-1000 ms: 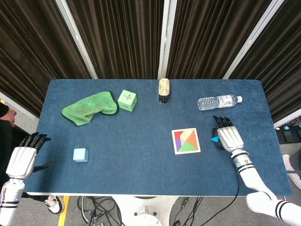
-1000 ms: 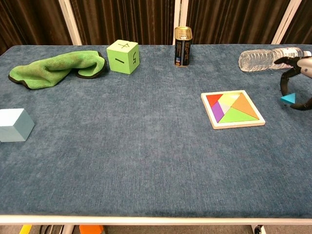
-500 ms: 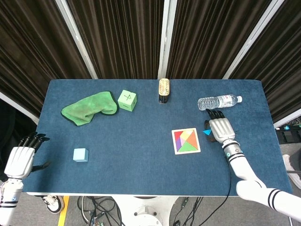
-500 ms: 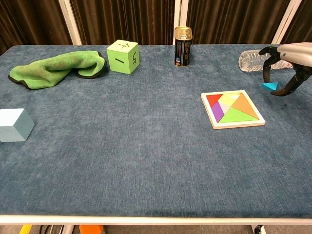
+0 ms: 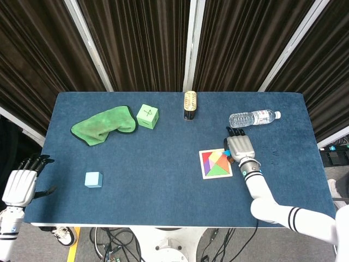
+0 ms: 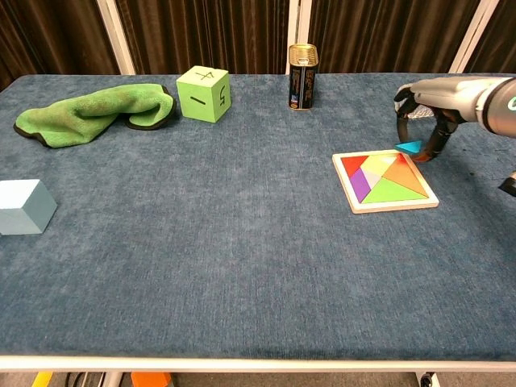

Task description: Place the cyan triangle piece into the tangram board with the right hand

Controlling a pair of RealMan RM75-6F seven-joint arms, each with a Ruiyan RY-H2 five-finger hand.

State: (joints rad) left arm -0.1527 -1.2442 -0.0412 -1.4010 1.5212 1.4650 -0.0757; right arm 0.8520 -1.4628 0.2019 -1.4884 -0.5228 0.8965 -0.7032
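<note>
The tangram board point(image 5: 215, 163) point(image 6: 385, 181) lies right of the table's middle, its frame filled with red, purple, yellow, orange and green pieces. My right hand point(image 5: 238, 148) point(image 6: 431, 113) hovers at the board's far right corner. It pinches the small cyan triangle point(image 6: 410, 147) point(image 5: 226, 154) between thumb and fingers, just above the board's top right edge. My left hand point(image 5: 20, 183) hangs off the table's left edge with fingers apart, holding nothing; the chest view does not show it.
A clear water bottle point(image 5: 252, 117) point(image 6: 407, 100) lies just behind the right hand. A dark can point(image 5: 190, 105) point(image 6: 301, 76) stands at the back middle. A green cube point(image 5: 147, 116), a green cloth point(image 5: 101, 125) and a light blue cube point(image 5: 93, 179) occupy the left half.
My right hand has carried the cyan triangle leftwards from the table's right side to the board's far right corner. The left hand has barely moved.
</note>
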